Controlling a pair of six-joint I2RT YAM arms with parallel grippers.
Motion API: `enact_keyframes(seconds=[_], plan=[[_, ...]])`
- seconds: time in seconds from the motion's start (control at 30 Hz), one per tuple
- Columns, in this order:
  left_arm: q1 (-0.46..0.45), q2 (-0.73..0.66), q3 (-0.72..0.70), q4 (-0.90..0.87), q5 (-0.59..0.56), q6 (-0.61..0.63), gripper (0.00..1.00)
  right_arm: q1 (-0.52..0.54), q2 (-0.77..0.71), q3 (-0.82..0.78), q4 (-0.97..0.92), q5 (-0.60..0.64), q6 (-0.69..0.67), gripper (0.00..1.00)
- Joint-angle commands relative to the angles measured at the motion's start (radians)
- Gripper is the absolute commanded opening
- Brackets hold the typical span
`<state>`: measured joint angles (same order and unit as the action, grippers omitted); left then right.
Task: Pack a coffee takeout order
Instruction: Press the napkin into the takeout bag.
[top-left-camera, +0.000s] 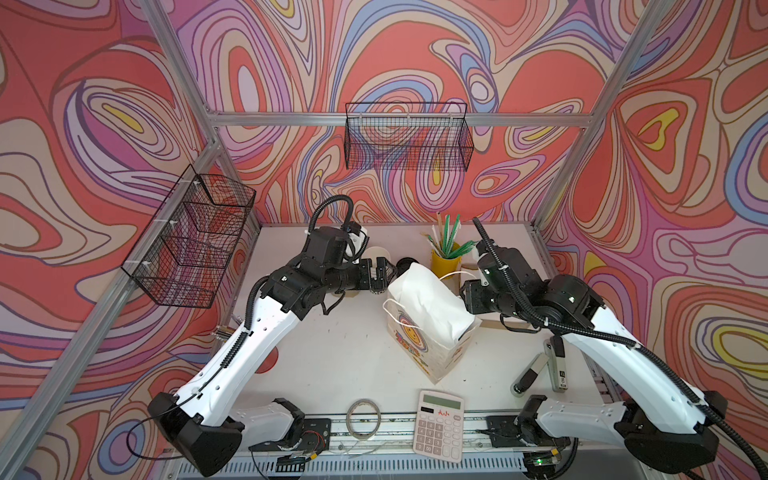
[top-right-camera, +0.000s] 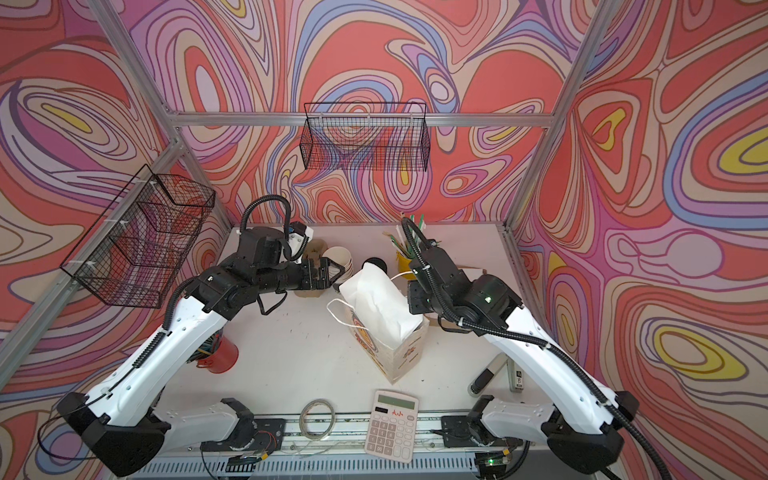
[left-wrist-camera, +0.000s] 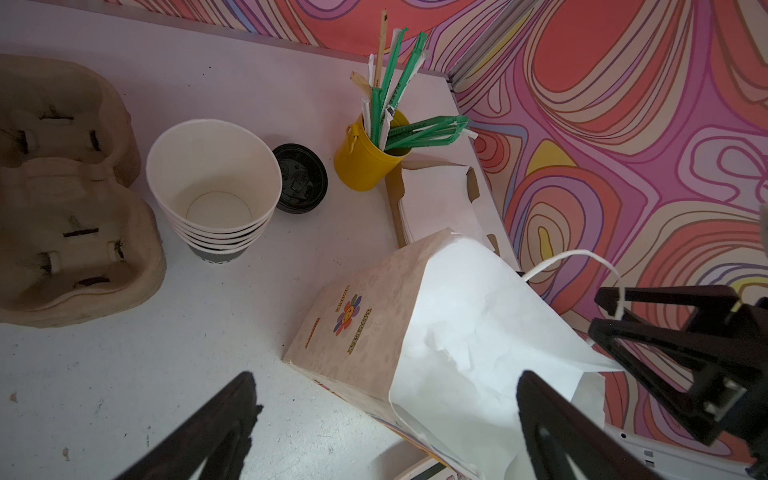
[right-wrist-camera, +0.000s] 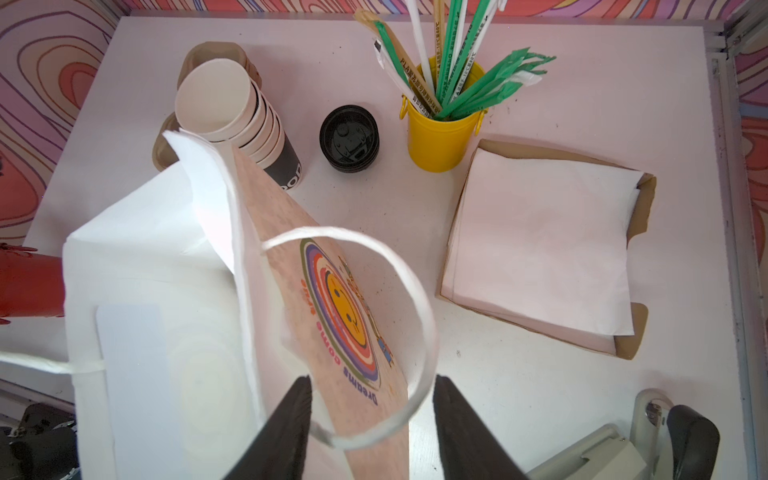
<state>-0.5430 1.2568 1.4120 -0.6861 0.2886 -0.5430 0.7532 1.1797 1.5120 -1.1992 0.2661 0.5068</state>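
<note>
Right wrist view is showing the right fingers (right-wrist-camera: 291, 424) half apart around the white cord handle (right-wrist-camera: 419, 291) of the tall white flower-printed paper bag (right-wrist-camera: 166, 270), which is leaning midway on the white surface (right-wrist-camera: 540, 83); left fingers (left-wrist-camera: 208, 436) are gaping wide, gripping nothing.
</note>
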Motion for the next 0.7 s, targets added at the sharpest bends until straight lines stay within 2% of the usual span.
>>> enact_keyframes(seconds=[0.0,0.1,0.33,0.4,0.47,0.53,0.67], plan=[[0.003,-0.002,0.031,0.016,0.010,-0.001,1.00,-0.003,-0.041,0.015,-0.008,-0.071,0.023,0.51],[0.005,-0.006,0.026,0.023,0.019,-0.011,1.00,-0.003,-0.061,-0.021,0.025,-0.131,0.037,0.50],[0.004,-0.002,0.012,0.040,0.037,-0.023,1.00,-0.003,-0.089,-0.093,0.090,-0.200,0.047,0.40],[0.004,0.003,0.019,0.033,0.039,-0.021,1.00,-0.002,-0.057,-0.088,0.069,-0.190,0.034,0.32],[0.004,0.000,0.019,0.031,0.037,-0.018,1.00,-0.002,-0.049,-0.093,0.076,-0.188,0.027,0.18],[0.004,-0.003,0.018,0.024,0.030,-0.016,1.00,-0.002,-0.056,-0.096,0.093,-0.201,0.032,0.09],[0.005,-0.005,0.009,0.026,0.030,-0.016,1.00,0.000,-0.068,-0.100,0.078,-0.180,0.043,0.07]])
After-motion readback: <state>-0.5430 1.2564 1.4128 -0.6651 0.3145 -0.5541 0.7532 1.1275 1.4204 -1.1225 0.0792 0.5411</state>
